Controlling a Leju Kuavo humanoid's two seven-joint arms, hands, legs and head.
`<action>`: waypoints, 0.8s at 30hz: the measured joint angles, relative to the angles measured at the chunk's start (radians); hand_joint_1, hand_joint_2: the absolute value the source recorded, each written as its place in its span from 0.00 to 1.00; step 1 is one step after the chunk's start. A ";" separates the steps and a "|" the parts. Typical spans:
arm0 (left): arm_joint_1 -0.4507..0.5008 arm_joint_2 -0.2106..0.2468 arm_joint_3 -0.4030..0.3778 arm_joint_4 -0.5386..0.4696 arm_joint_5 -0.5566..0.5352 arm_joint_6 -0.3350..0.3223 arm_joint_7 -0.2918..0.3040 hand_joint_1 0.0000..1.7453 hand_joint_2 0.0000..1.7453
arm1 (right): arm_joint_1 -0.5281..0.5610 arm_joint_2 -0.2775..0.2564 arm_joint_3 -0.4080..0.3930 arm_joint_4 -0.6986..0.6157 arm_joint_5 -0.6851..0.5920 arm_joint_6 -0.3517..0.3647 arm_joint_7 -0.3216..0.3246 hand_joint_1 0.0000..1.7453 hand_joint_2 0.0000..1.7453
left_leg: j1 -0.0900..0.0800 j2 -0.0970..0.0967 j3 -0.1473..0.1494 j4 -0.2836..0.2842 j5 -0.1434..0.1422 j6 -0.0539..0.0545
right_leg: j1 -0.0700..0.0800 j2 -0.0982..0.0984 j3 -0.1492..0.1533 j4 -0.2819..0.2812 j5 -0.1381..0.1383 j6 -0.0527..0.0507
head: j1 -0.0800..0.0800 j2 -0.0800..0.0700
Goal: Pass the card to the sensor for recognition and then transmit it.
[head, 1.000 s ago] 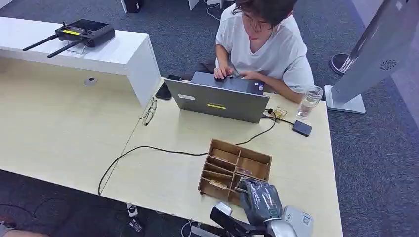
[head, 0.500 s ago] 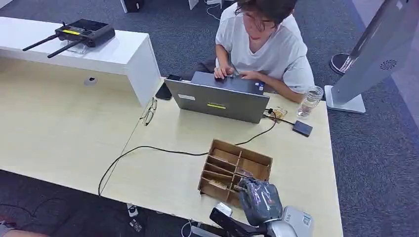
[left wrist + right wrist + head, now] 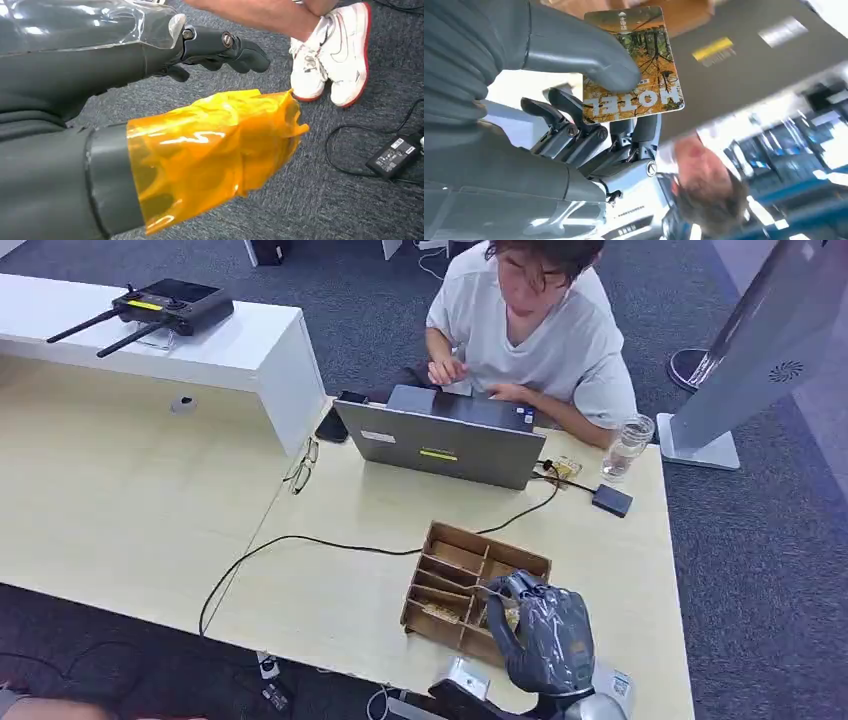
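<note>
In the right wrist view my right hand (image 3: 569,140) pinches an orange hotel card (image 3: 655,60) between the thumb and the dark fingers, clear of the table. From the head view the same right hand (image 3: 548,638) hovers over the near right corner of the brown wooden divider box (image 3: 455,545). A small black device (image 3: 611,500) on a cable lies at the far right of the desk, well beyond that hand. My left hand (image 3: 100,65) hangs below the desk with its fingers (image 3: 225,45) apart and nothing in them; orange film wraps its thumb (image 3: 215,145).
A person sits behind a grey laptop (image 3: 440,440) at the desk's far side. A glass (image 3: 629,445), eyeglasses (image 3: 300,468) and a black cable (image 3: 300,542) lie on the desk. A white raised shelf (image 3: 240,350) stands at the left, a grey kiosk (image 3: 760,350) at the right.
My right hand has risen from the divider box and come nearer to the camera, with the card in it. The person has lifted one hand off the laptop.
</note>
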 joint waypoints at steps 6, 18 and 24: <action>0.000 0.000 0.000 0.000 0.004 -0.001 -0.005 0.00 0.00 | -0.004 0.006 -0.015 -0.074 -0.022 -0.033 -0.041 1.00 1.00 | 0.000 0.000 0.000 0.000 0.000 0.000 | 0.000 0.000 0.000 0.000 0.000 0.000 | 0.000 0.000; 0.000 0.000 0.000 0.000 0.005 -0.005 -0.023 0.00 0.00 | -0.077 0.053 -0.016 -0.086 -0.040 -0.025 -0.051 1.00 1.00 | 0.000 0.000 0.000 0.000 0.001 0.000 | 0.000 0.000 0.000 0.000 0.000 0.000 | 0.000 0.000; -0.001 0.000 0.000 0.000 0.010 -0.008 -0.042 0.00 0.00 | -0.135 0.081 -0.021 -0.052 -0.069 -0.021 -0.053 1.00 1.00 | 0.000 0.000 0.000 0.000 0.001 -0.001 | 0.000 0.000 0.000 0.000 0.000 0.000 | 0.000 0.000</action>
